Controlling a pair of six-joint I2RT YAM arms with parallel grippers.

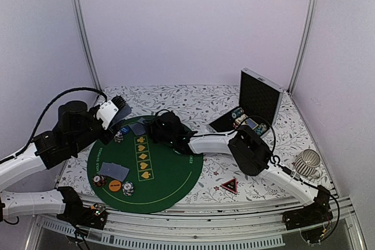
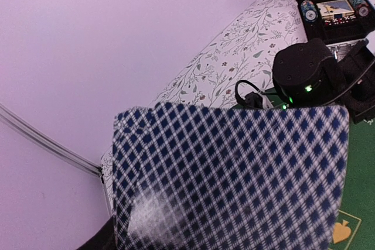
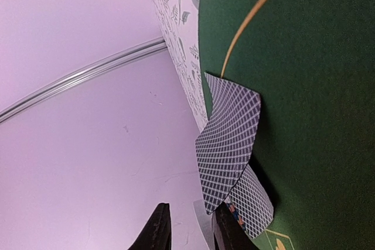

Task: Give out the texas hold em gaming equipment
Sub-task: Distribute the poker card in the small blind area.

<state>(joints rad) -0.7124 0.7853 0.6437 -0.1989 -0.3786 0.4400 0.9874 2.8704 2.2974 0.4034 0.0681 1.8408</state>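
Green mat (image 1: 170, 174) bears three chip stacks (image 1: 128, 188); left gripper (image 1: 119, 105) clamps cards (image 2: 228, 174), right gripper (image 3: 188, 215) stands parted.

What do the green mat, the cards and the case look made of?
Green mat: matte, felt-like cloth. Cards: thin coated paper or plastic; one curves. Case: silvery, metal-looking rim; dark dimpled lining, probably foam.

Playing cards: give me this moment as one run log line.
left pincer: shut on held card | right pincer: open, beside two dealt cards on green mat | case: open, chips inside
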